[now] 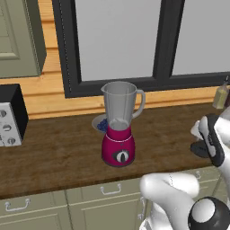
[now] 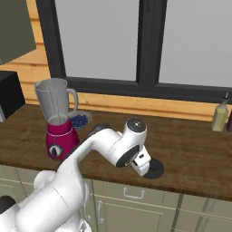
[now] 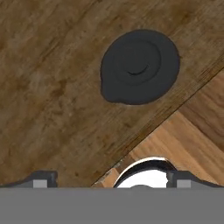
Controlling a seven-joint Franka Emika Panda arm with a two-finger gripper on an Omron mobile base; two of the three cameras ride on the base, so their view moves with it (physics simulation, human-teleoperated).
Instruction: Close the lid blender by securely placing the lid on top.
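Wooden counter (image 1: pixel 54 152): dark brown grain, runs under the window. Blender (image 1: pixel 119 126): magenta rounded base with black dial, clear grey tapered jar, side handle on its right, rim uncovered; stands upright mid-counter, just in front of a plate of blueberries (image 2: pixel 80 120). Oil bottle (image 2: pixel 220 116) stands far right by the wall. Lid (image 3: pixel 140 66): black round disc, concentric ridges, small pour lip, lying flat near the counter's front edge, well apart from the blender. Gripper (image 3: pixel 111 178) hangs above the lid, fingers spread wide, holding nothing.
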